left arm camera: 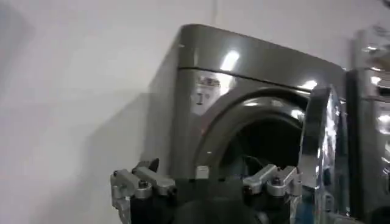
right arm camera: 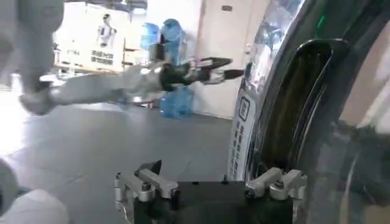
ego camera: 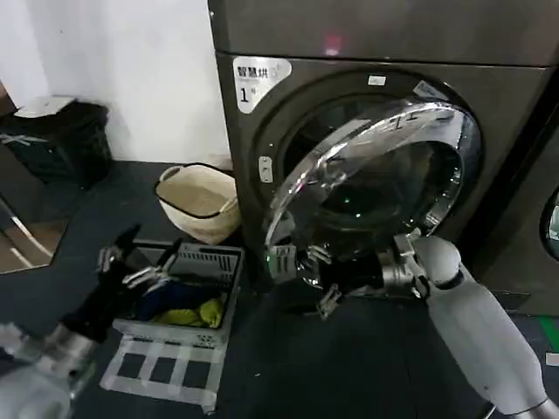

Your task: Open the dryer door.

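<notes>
Door (ego camera: 376, 175) ajar, hinged right; we see right gripper (ego camera: 301, 266) spread open at its lower free edge, left gripper (ego camera: 131, 262) open, farther

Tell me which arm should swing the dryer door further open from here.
Right, probably. The right end effector sits open at the lower edge of the dryer door, which stands partly ajar from the dryer. The left end effector hovers open over the laundry basket, away from the door.

Head high — wrists low, dryer (ego camera: 376, 131) shared
</notes>
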